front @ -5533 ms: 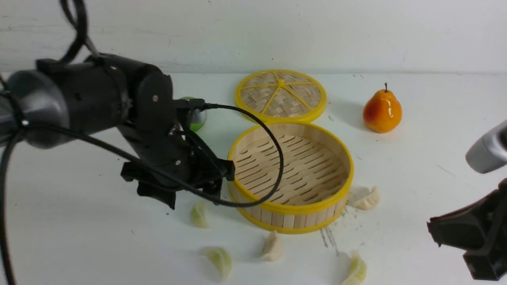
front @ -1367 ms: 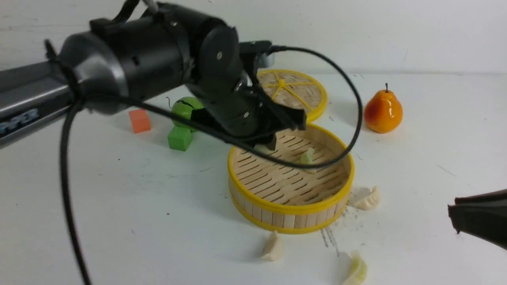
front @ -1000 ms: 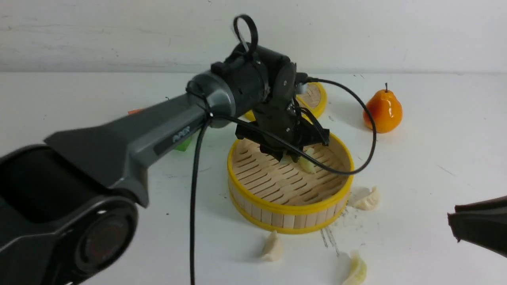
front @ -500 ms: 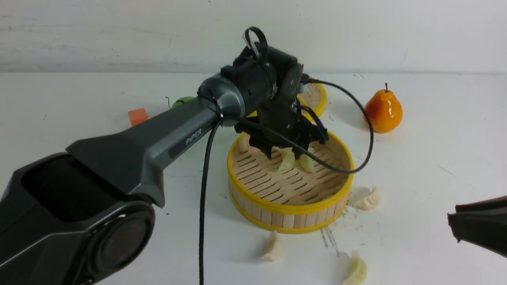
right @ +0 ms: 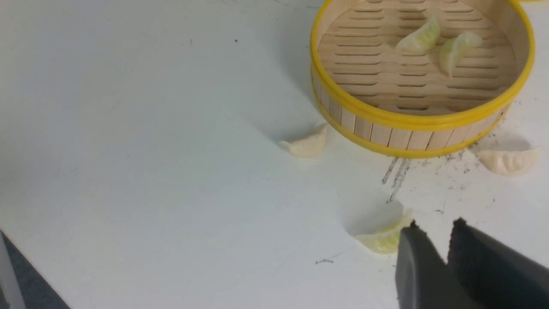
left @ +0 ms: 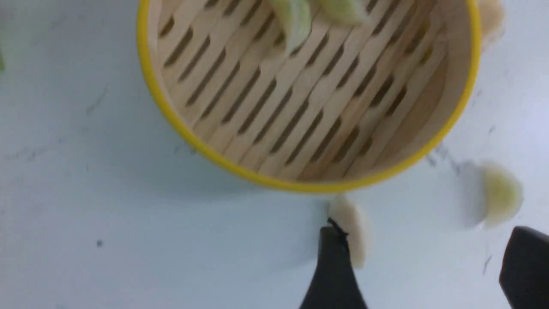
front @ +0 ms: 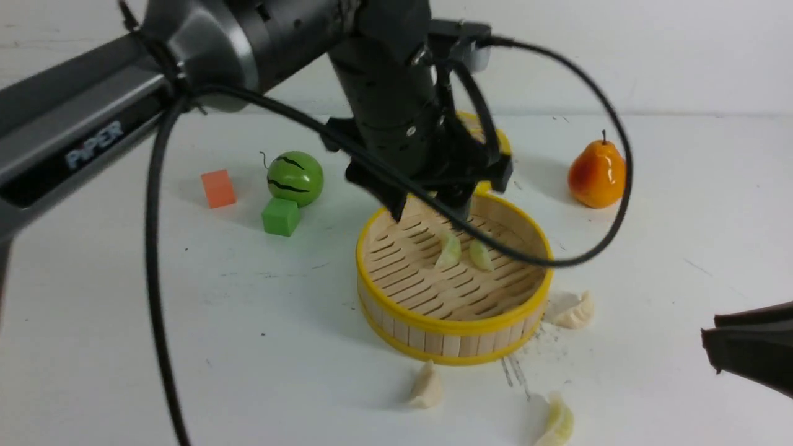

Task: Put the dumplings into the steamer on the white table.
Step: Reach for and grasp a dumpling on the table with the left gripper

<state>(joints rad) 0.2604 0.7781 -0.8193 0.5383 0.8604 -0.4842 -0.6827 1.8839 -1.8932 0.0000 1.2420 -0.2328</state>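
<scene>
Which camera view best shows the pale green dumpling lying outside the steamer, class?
The right wrist view: the pale green dumpling shows its pleats, though near the fingers. The front view crops it; the left wrist view blurs it.

The left arm (front: 217, 56), to the left of and above the steamer (front: 455, 337), is glossy black and charcoal, with rounded housings and a long straight link lettered "PiPER" in white (front: 94, 145). A black cable (front: 622, 186) loops across the steamer's right side; a silvery block (front: 480, 59) sits on the left gripper, near small pale screw-like dots (front: 411, 131). Right of the steamer and nearer, the right arm (front: 753, 341) shows an angular matte-black part. Dark, tapering fingers (right: 418, 253) show nearer than the steamer.
</scene>
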